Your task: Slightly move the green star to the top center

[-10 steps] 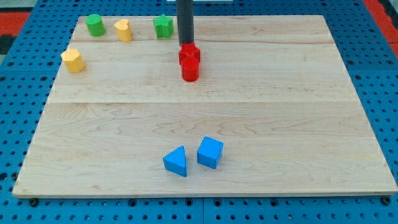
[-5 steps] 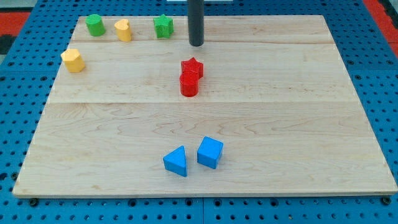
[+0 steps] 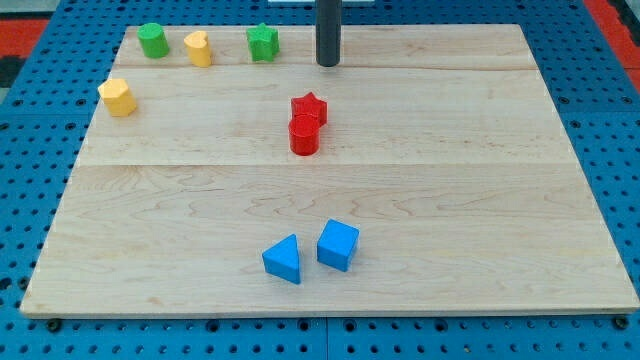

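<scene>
The rod comes down from the view's top, and my tip (image 3: 328, 64) rests on the wooden board (image 3: 450, 200) near its top edge, a little right of the green star (image 3: 262, 42) and apart from it. There are no fingers on this arm to open or close, only the bare rod end, and it touches no block. The green star sits in the board's top row, left of centre, with a yellow block (image 3: 198, 48) of rounded shape to its left and a green block (image 3: 152, 40), whose shape I cannot make out for sure, further left again. Another yellow block (image 3: 117, 96) lies lower down by the view's left edge. Below my tip, toward the middle of the board, a red star (image 3: 309, 107) touches a red cylinder (image 3: 303, 135) just beneath it. Near the view's bottom, a blue triangular block (image 3: 283, 259) lies just beside a blue cube (image 3: 337, 245). The board rests on a blue pegboard surface (image 3: 600, 90).
</scene>
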Robot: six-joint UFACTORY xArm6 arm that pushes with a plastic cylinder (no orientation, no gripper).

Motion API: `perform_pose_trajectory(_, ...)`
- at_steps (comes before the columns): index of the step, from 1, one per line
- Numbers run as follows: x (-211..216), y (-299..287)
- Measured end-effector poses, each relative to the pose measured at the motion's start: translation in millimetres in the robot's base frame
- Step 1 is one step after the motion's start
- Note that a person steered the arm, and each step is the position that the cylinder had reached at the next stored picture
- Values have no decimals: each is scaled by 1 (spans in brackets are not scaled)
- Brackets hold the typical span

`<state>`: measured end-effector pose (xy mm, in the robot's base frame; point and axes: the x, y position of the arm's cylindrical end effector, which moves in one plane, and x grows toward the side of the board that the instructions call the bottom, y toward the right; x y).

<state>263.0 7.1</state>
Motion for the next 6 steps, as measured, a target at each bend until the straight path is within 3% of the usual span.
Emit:
perform_pose_trajectory(2, 3, -3)
perform_pose_trajectory(3, 42, -41)
perform_pose_trajectory(4, 53, -90)
perform_pose_trajectory(6, 2, -120)
